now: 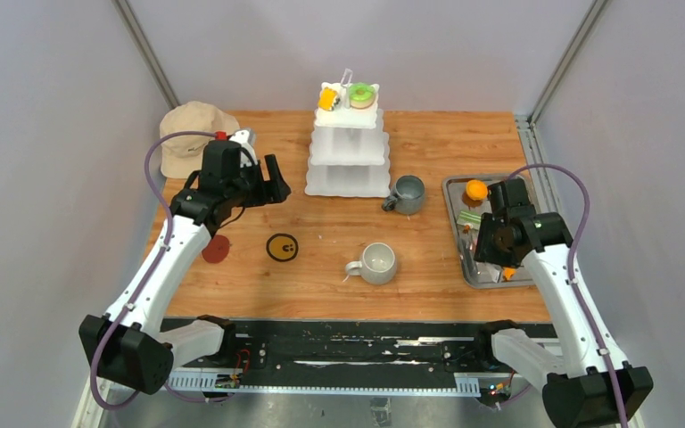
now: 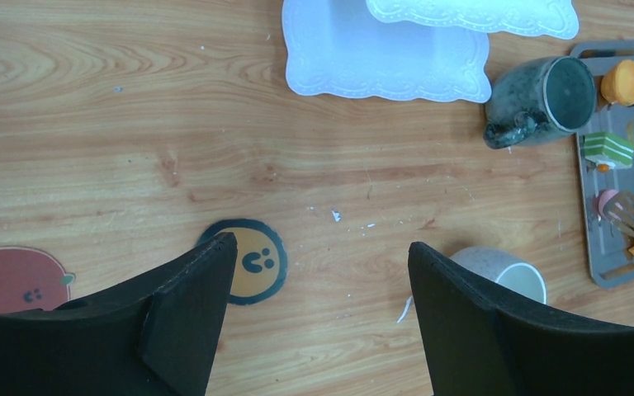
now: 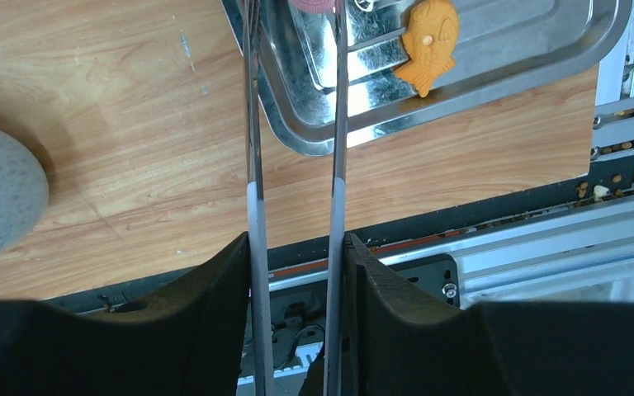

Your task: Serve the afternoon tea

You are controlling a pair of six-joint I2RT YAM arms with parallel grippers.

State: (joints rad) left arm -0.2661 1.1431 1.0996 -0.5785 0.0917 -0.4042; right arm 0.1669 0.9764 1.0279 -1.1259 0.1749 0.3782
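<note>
Clamped with the right hand [image 3: 297,243] on one pair of tongs [image 3: 253,148], pressing both black fingers [image 3: 206,313] against two thin, shiny metal arms. Reaching out past the edge of the wood-grain worktop [image 3: 115,107] to one steel tray [image 3: 528,33] (mirror-bright, raised rim, rounded corners). At the tong tips, only a sliver of one pink piece [image 3: 314,3], cut off by the frame; cannot tell whether gripped. Just beside it in the tray, one orange fish-shaped pastry [image 3: 425,41], flat and matte.

Released at the left hand [image 2: 320,252]: two blunt black fingers wide apart, gripping nothing, hovering over the wood. Underneath, two flat round stickers with small faces, one yellow sticker [image 2: 257,257] and one red sticker [image 2: 8,280]. Further out, two grey speckled mugs, well apart: one dark mug [image 2: 545,99] near the stand's lowest tier, one pale mug [image 2: 503,276] closer in. Beyond, one white three-tier stand [image 1: 348,147], scalloped at every edge; on the top tier two pastries, one yellow piece [image 1: 327,98] and one green-pink donut [image 1: 362,93]. Also on the tray, one round orange piece [image 2: 622,81] and one green-and-white layered slice [image 2: 608,150]. At the far left, one beige hat [image 1: 192,134], soft and crumpled.
</note>
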